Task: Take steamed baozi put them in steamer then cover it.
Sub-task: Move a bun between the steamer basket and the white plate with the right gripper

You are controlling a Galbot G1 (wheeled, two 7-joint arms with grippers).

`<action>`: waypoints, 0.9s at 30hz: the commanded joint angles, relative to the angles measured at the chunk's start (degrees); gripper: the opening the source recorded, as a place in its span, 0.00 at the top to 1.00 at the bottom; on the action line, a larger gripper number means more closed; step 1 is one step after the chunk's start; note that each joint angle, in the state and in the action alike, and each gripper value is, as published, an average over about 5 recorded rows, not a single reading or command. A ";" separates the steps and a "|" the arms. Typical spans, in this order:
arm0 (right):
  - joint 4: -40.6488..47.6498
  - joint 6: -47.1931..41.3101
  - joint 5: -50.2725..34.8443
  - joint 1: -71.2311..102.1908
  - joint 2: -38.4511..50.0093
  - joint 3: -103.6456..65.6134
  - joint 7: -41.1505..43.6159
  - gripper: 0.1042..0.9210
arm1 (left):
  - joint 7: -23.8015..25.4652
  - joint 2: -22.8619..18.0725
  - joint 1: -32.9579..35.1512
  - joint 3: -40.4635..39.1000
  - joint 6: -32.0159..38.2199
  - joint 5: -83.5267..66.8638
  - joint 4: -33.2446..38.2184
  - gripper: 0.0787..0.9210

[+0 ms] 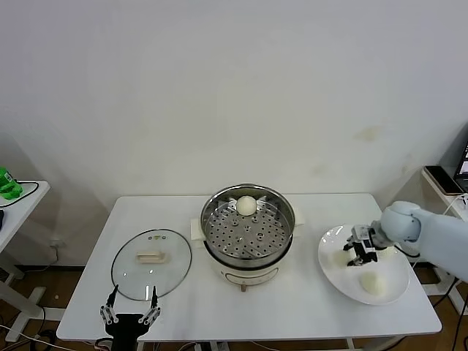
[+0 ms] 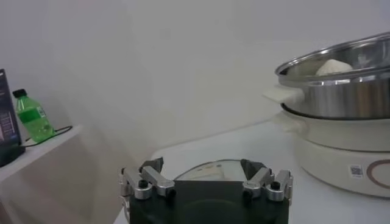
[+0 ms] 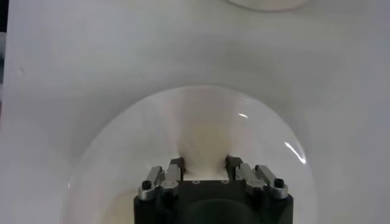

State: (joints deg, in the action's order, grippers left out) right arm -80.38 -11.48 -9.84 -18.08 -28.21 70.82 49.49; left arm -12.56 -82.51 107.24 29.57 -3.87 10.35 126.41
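Right gripper [image 1: 357, 252] clamped on small cream-white round bun [image 3: 204, 143] over flat white plate [image 1: 333, 274]; second bun [image 1: 372, 283] just beside; left gripper [image 1: 131, 316] spread wide, empty.

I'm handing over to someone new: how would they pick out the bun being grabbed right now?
Find the white plate right of the steamer. Three baozi sit on it; the target bun is on the steamer side, with the right gripper shut on it. The other buns lie free, one nearer the table's front edge.
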 commanded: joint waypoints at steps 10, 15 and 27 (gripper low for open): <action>-6.17 -5.08 -14.18 -29.76 -6.24 11.72 0.32 0.57 | 0.21 1.13 -1.32 -0.87 -0.17 -0.04 -0.51 0.12; -6.79 -7.23 -18.61 -32.41 -13.69 13.83 -0.13 0.56 | 0.18 0.94 -1.80 -0.91 -0.12 -0.03 -0.99 0.12; -4.17 -13.31 -28.84 -28.70 -29.91 14.26 -4.30 0.56 | 0.15 0.56 -4.38 -0.40 -0.23 -0.48 -3.35 0.12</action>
State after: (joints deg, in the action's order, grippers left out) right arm -84.86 -21.22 -31.40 -45.73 -47.61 83.57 46.98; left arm -12.40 -81.99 104.08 29.03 -4.03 10.08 124.28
